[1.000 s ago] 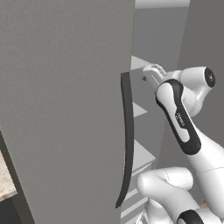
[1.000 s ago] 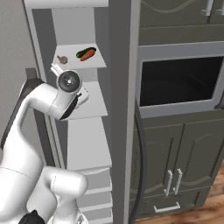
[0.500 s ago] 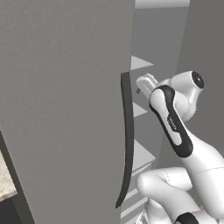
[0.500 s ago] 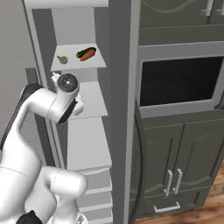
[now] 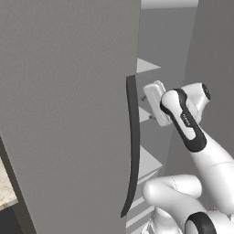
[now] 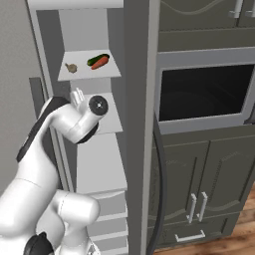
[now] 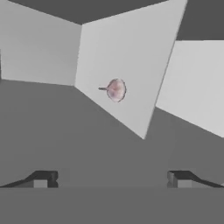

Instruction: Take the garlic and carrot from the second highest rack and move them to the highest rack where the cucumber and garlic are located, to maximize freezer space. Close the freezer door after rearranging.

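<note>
The freezer stands open, with its plain grey freezer door (image 5: 64, 114) swung out to the left. On the highest rack (image 6: 89, 74) lie a garlic bulb (image 6: 71, 68), the dark green cucumber (image 6: 96, 58) and the orange-red carrot (image 6: 100, 63) right beside it. My gripper (image 6: 77, 96) hangs in front of the second highest rack (image 6: 112, 128), just below the top one. In the hand view a second garlic bulb (image 7: 115, 89) rests on a pale shelf ahead of the gripper (image 7: 111, 181). Its fingers (image 7: 43, 179) stand wide apart, empty, well short of the bulb.
The door's long dark handle (image 5: 132, 146) curves close to the left of my hand (image 5: 153, 101). To the right of the freezer are the other door's handle (image 6: 162, 189), a dark oven recess (image 6: 204, 97) and cabinet doors (image 6: 209, 189). Lower shelves (image 6: 107, 209) sit behind my arm.
My hand has sunk slightly and turned in front of the second rack as the wrist swung. The things on the top rack and the door have stayed put.
</note>
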